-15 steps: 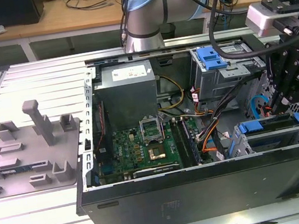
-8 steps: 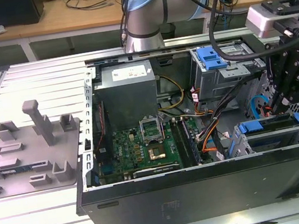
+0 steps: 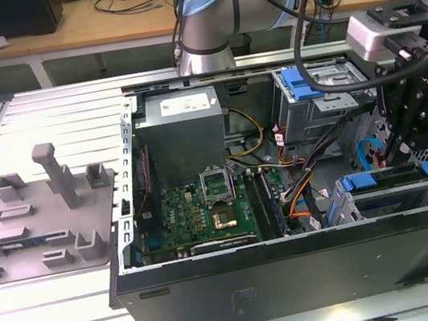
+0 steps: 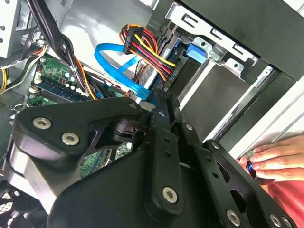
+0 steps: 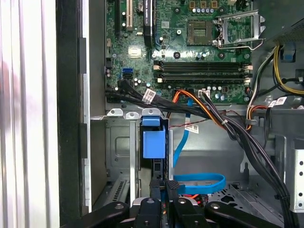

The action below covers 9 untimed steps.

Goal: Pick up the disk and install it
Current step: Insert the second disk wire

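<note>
One tool (image 3: 396, 149), fingers near-closed and gripping something thin, hangs over computer case (image 3: 298, 277) drive cage. Disk (image 5: 154, 142) with blue carrier sits slotted upright in cage bay. Hand (image 4: 278, 159) touches case edge.

The exterior view looks down at the open computer case (image 3: 296, 269); both wrist views peer closely inside.

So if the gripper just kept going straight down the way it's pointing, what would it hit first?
Most likely the blue-framed disk standing in the drive cage. In the first wrist view the gripper lines up with its edge, though depth is hard to judge.
</note>
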### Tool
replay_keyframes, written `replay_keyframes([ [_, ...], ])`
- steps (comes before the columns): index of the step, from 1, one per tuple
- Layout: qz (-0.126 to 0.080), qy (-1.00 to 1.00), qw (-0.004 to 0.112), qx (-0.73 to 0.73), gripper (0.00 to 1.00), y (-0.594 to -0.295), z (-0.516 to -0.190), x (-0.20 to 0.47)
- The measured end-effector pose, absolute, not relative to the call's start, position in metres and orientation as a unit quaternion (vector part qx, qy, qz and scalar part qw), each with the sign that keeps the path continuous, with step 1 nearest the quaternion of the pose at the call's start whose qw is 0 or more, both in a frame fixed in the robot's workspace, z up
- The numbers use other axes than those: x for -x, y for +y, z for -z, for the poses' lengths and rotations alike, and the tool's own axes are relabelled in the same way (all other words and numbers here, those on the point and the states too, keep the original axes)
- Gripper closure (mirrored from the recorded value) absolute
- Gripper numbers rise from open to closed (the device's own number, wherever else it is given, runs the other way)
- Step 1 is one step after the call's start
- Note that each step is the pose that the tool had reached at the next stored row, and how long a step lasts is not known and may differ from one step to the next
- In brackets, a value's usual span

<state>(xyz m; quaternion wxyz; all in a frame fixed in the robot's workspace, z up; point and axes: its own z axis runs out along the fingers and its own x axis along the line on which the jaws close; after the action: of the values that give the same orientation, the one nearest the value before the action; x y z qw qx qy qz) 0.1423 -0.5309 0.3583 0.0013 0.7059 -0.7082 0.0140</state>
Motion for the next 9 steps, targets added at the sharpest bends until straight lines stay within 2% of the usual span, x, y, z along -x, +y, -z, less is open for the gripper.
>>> replay_keyframes([
  [9,-0.017,-0.704,-0.004,-0.710,0.84,-0.5312,-0.3555,-0.1418],
])
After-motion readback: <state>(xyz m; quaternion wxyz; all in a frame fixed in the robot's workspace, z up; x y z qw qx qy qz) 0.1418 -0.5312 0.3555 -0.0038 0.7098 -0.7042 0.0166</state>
